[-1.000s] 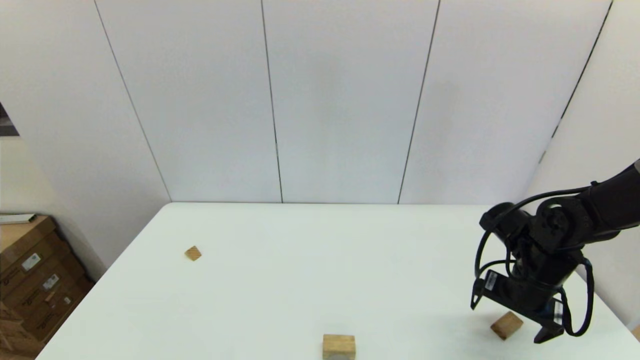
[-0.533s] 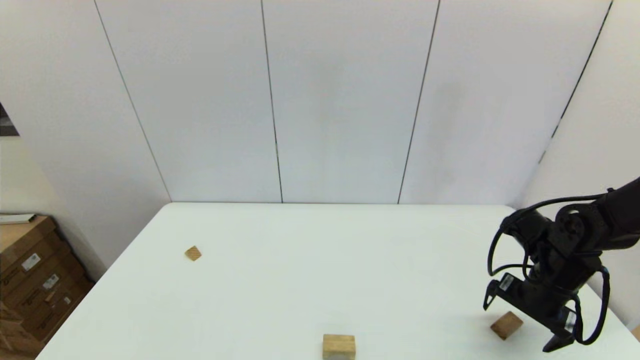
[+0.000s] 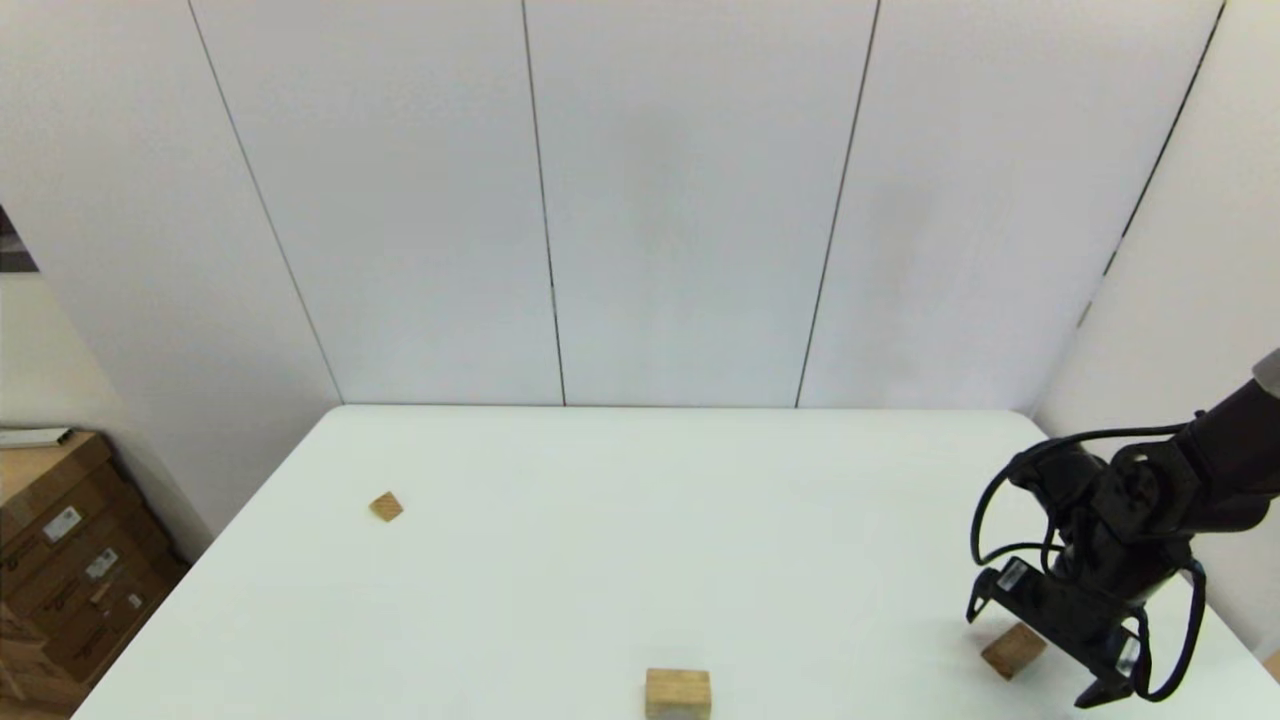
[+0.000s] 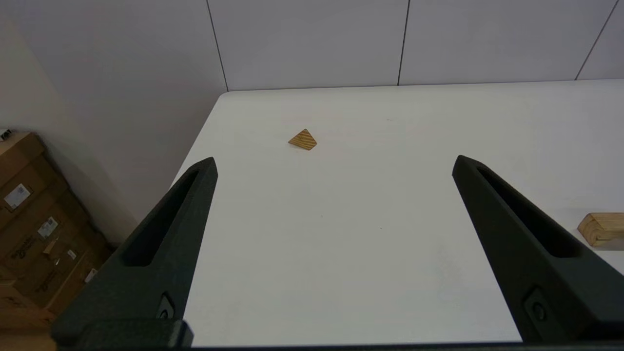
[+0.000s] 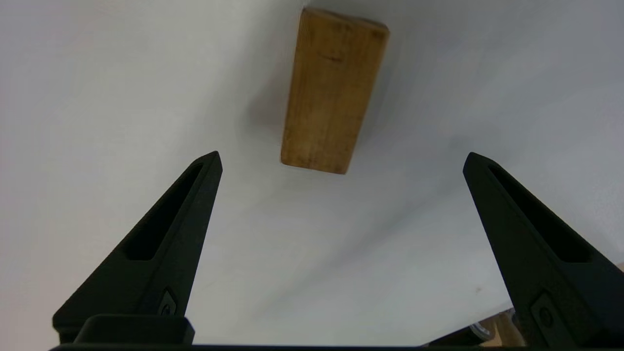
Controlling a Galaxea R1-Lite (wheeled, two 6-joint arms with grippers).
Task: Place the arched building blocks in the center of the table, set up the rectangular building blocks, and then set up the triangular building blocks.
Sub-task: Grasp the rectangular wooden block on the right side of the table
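My right gripper has slid right & lower since 1 s ago, fingers spread wide, empty, above the rectangular block lying flat at lower right of head view; light, stiff, smooth wood, so I'd pinch its long sides mid-length.

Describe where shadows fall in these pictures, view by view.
Head view: faint shadow under the right claw beside the rectangular block. Right wrist view: soft grey shadow surrounds that block on the table. Left wrist view: even light, little shadow at the triangular block.
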